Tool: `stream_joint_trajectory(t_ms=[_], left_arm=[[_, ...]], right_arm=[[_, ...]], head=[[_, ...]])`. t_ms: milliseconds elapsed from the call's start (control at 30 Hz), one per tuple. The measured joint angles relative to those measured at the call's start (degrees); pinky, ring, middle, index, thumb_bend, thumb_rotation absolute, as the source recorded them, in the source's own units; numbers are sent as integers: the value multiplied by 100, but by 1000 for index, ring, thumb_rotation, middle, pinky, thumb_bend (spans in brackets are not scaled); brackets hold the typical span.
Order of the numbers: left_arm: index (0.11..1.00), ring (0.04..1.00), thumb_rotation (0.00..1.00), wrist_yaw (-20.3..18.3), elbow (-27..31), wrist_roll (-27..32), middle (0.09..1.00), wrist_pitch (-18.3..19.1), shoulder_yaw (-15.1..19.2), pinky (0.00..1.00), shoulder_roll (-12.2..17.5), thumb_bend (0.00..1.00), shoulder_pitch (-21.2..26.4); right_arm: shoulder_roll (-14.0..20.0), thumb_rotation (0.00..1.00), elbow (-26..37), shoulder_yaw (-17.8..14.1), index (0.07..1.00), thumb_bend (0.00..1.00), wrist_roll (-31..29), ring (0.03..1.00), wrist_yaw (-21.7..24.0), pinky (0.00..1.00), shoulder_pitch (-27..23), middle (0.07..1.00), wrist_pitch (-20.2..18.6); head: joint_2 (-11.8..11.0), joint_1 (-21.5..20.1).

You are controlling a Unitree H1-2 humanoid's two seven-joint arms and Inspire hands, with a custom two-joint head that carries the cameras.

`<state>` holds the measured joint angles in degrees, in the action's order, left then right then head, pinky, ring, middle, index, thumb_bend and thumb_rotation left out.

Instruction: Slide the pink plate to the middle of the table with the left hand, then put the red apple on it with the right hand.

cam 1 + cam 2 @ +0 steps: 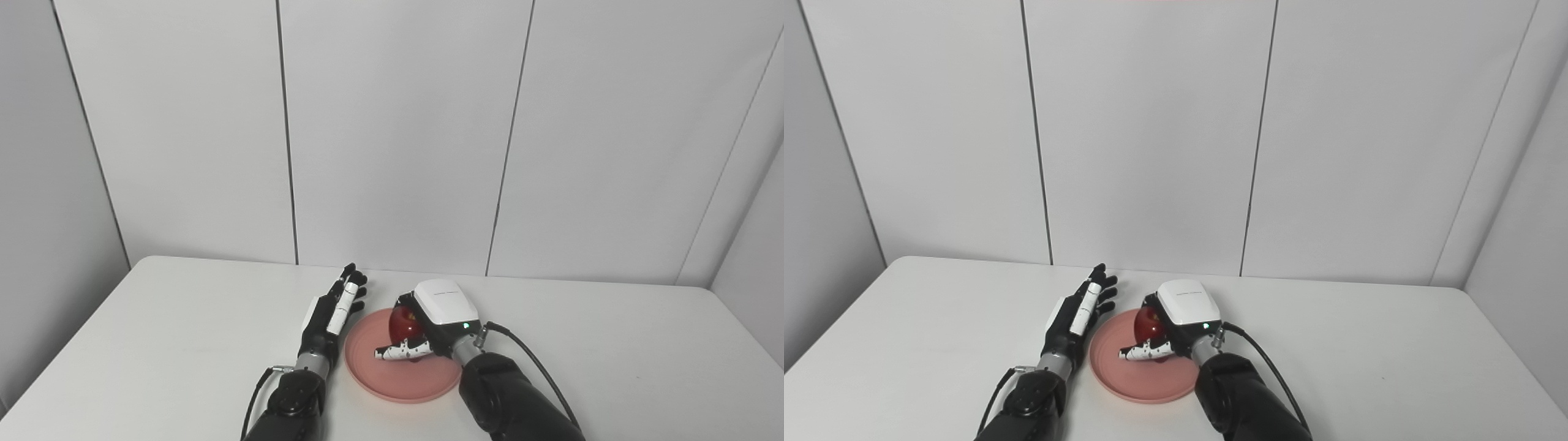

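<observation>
The pink plate (398, 376) lies near the middle of the white table. My right hand (429, 327) hangs over the plate's far side and is shut on the red apple (404, 323), which sits just above or on the plate surface; contact cannot be told. The thumb (404, 351) stretches left under the apple. My left hand (334, 312) rests beside the plate's left rim with its fingers straight and apart, holding nothing. In the right eye view the apple (1149, 326) and plate (1139, 376) appear the same way.
The white table (153, 343) runs to a grey panelled wall at the back. A black cable (533, 361) loops from my right wrist over the tabletop. No other objects stand on the table.
</observation>
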<state>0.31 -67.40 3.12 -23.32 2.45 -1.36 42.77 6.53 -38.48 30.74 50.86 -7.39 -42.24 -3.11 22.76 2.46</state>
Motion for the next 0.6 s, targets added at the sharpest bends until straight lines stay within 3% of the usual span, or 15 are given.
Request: stream_joint_trajectory(t_ms=[100,167,433,600], left_arm=[[917,893,897,8,0,-2,887,0,-22,838,2,806,1],[918,893,899,8,0,-2,889,0,-30,837,3,807,1],[925,901,893,4,-9,-1,895,-5,-24,847,8,815,8],[930,910,897,-17,-34,1,901,-14,-14,868,13,799,22]], right_arm=[[45,880,87,17,645,942,-7,509,196,408,0,582,-4],[69,919,111,24,672,981,-9,539,279,446,0,610,-4],[157,999,135,13,742,1000,-57,679,325,630,1,730,-1],[189,1000,133,-50,760,1000,-227,717,305,713,21,751,46]], head=[[-9,-9],[-9,-9],[-26,9],[-35,-9]])
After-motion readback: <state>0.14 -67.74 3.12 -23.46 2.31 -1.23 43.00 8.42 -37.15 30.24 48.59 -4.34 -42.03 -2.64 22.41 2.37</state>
